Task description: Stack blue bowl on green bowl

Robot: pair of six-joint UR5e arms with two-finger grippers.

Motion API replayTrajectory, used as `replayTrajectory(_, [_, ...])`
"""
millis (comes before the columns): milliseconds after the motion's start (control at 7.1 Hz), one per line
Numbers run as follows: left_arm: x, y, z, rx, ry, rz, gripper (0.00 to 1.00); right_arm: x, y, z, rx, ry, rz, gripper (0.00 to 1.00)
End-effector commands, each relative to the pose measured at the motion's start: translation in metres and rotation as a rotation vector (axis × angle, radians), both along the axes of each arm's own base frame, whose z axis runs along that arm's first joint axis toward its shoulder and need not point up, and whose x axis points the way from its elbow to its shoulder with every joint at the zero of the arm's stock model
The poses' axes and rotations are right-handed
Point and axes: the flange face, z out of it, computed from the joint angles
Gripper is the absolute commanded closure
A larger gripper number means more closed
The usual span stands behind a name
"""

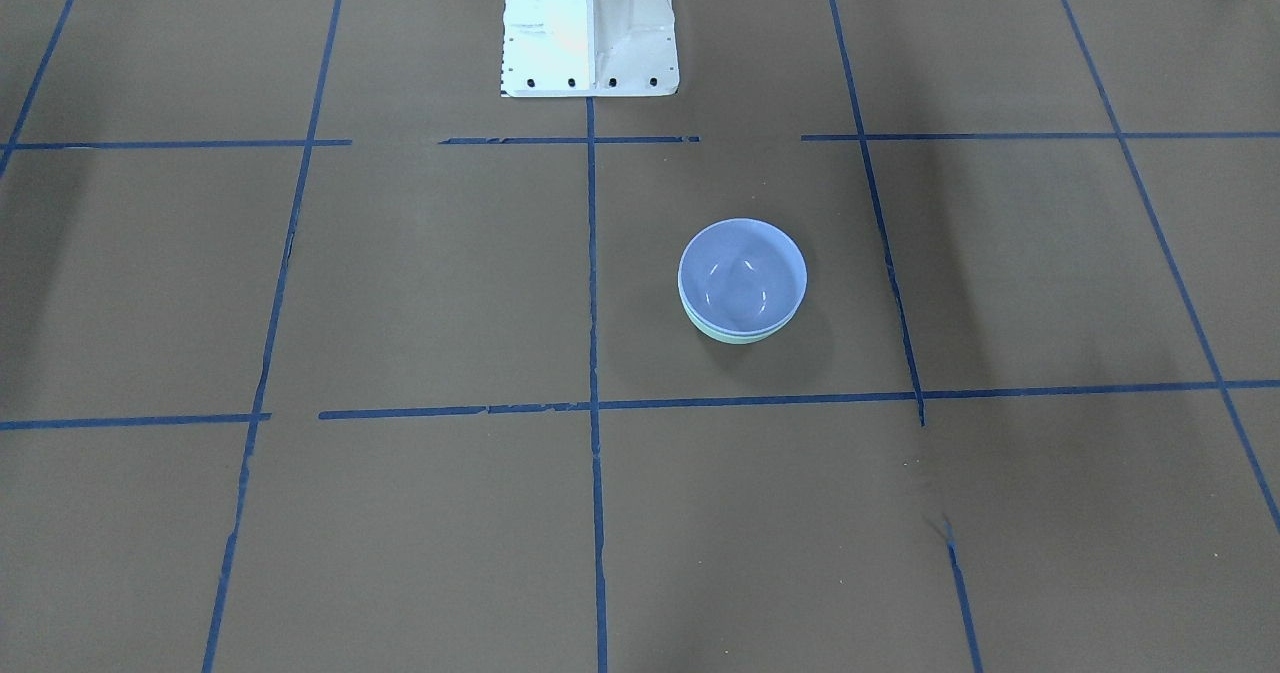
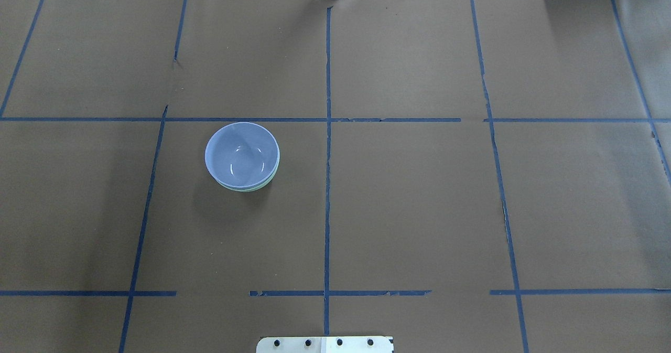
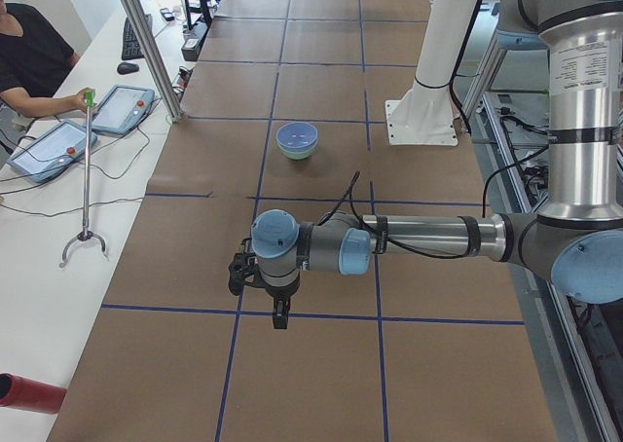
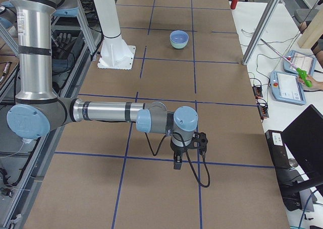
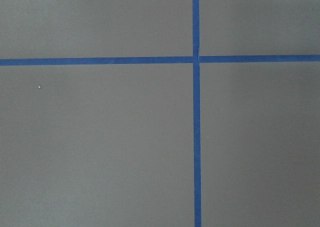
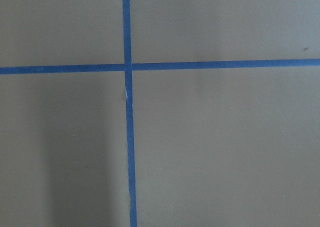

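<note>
The blue bowl [image 1: 742, 275] sits nested inside the green bowl [image 1: 735, 335], of which only a thin mint rim shows below it. The stack stands left of the centre tape line in the overhead view, blue bowl [image 2: 241, 154] over green bowl [image 2: 246, 189]. It also shows far off in both side views [image 3: 297, 133] [image 4: 178, 36]. My left gripper [image 3: 279, 317] hangs over the table far from the bowls and points down. My right gripper [image 4: 177, 163] does the same at the other end. I cannot tell whether either is open or shut. The wrist views show only paper and tape.
Brown paper with a blue tape grid [image 2: 327, 185] covers the table. A white post stands at the table's robot side. An operator with a grabber stick [image 3: 86, 169] and tablets [image 3: 127, 106] is beside the table, behind a metal post [image 3: 146, 43].
</note>
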Motion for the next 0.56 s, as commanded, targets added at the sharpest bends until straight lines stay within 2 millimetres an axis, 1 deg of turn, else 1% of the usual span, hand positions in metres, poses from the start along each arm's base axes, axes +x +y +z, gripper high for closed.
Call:
replayTrajectory(0, [-0.0006, -0.0001, -0.0015, 0.003, 0.0, -0.001, 0.0, 0.0, 0.0, 0.0, 0.0, 0.0, 0.0, 0.0])
replayTrajectory(423, [-0.0054, 0.0005, -0.0021, 0.003, 0.0, -0.012, 0.0, 0.0, 0.0, 0.0, 0.0, 0.0, 0.0, 0.0])
